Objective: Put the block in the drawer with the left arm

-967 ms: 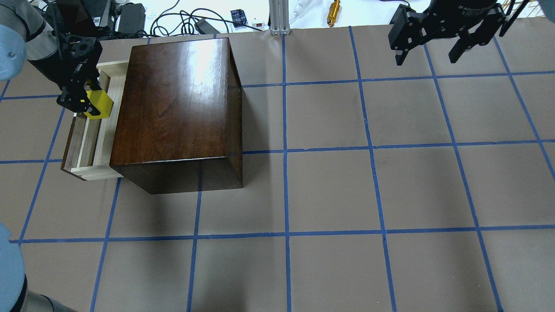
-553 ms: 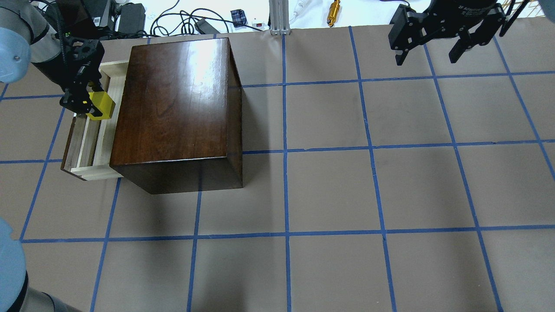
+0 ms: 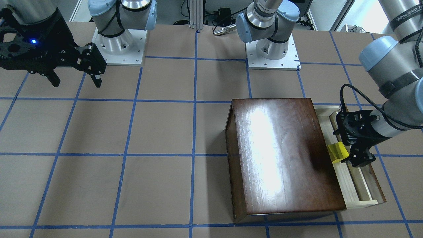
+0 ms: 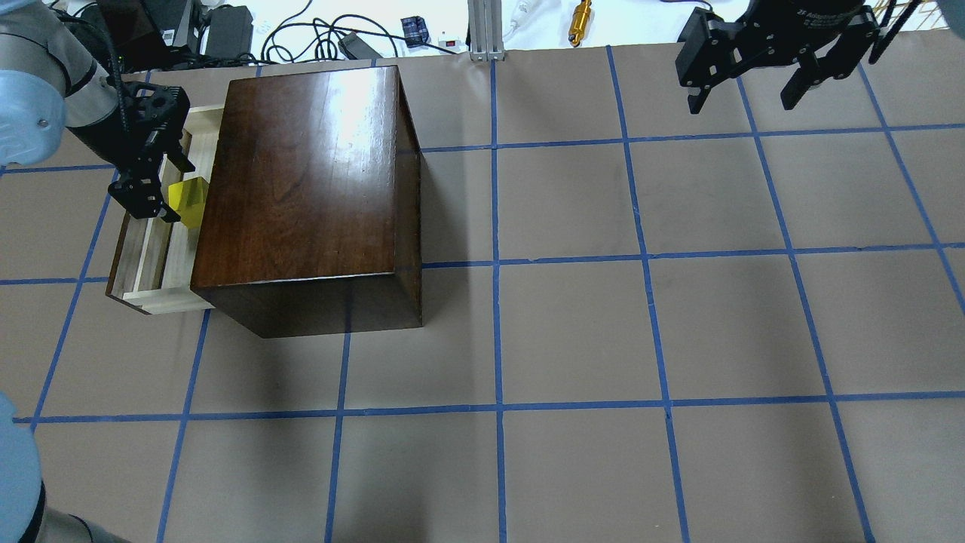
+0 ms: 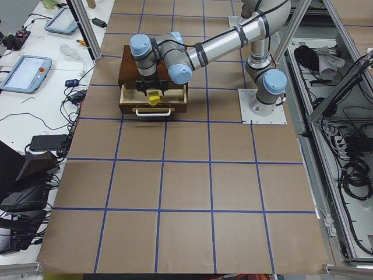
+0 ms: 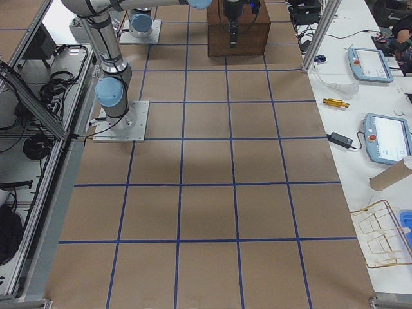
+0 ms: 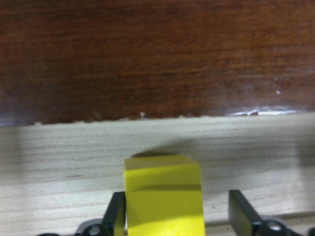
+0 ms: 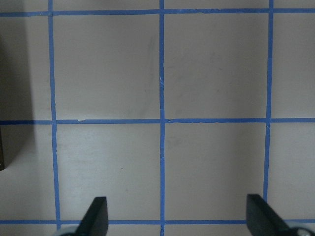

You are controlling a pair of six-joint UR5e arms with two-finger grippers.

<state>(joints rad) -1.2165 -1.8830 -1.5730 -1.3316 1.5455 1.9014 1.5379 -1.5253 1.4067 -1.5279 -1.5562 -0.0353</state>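
Note:
The yellow block (image 4: pixel 188 202) lies in the open drawer (image 4: pixel 151 256), close against the dark-brown wooden box (image 4: pixel 301 173). My left gripper (image 4: pixel 170 188) reaches down into the drawer and is open around the block. In the left wrist view the block (image 7: pixel 162 196) sits on the pale drawer floor (image 7: pixel 246 147); one finger touches it, the other finger (image 7: pixel 241 211) stands apart from it. In the front-facing view the block (image 3: pixel 337 152) sits beside the left gripper (image 3: pixel 350 147). My right gripper (image 4: pixel 746 94) is open and empty, high at the far right.
The box (image 3: pixel 284 155) stands on the brown, blue-taped table, the drawer (image 3: pixel 357 185) pulled out on its left side. Cables, a gold tool (image 4: pixel 580 19) and a metal post (image 4: pixel 482 30) lie beyond the far edge. The right wrist view shows bare table (image 8: pixel 162 123).
My left gripper has stayed at the drawer with the block, moving only slightly. Its fingers have opened, and the block now rests on the drawer floor. The right arm has not moved.

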